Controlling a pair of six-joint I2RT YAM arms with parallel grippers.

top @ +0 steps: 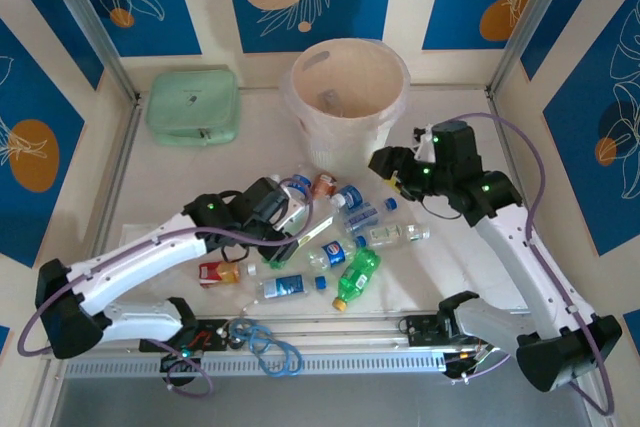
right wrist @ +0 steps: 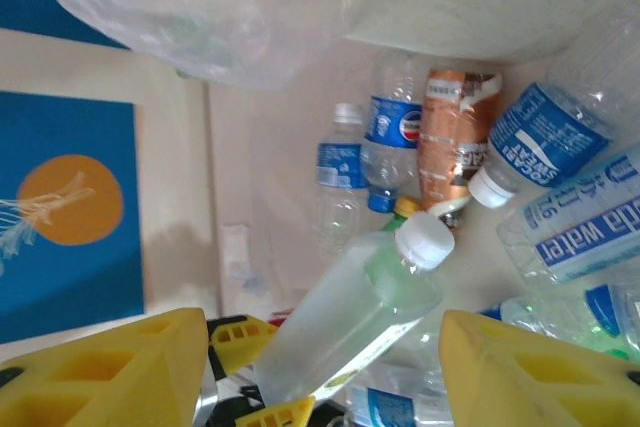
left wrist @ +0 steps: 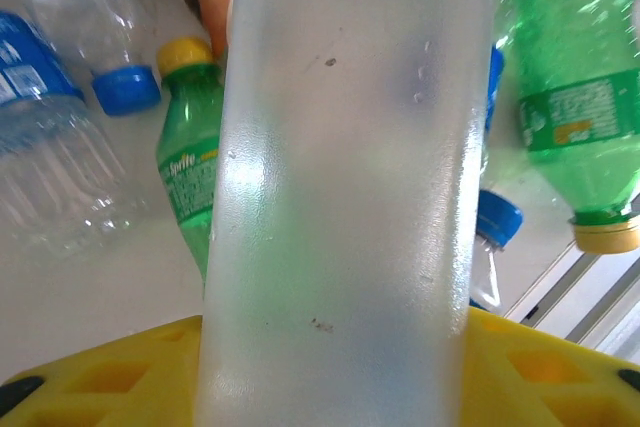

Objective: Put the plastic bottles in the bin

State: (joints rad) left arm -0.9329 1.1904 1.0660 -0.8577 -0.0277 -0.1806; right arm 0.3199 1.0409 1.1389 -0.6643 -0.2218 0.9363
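- Left wrist view: left gripper (left wrist: 335,377) is clenched on a frosted translucent plastic bottle (left wrist: 340,167), above the pile.
- Right wrist view: right gripper (right wrist: 320,357) is released and empty, just beside the large round translucent white bin (top: 345,137).
- Progress: judged early. One pale item lies in the bin; roughly ten plastic bottles (top: 335,253) lie on the white table (top: 440,277).
- Obstructions: neighbouring bottles lie below the grasped one, including a green yellow-capped bottle (left wrist: 190,177). A mint-green rectangular case (top: 193,105) sits left of the bin, apart from it.
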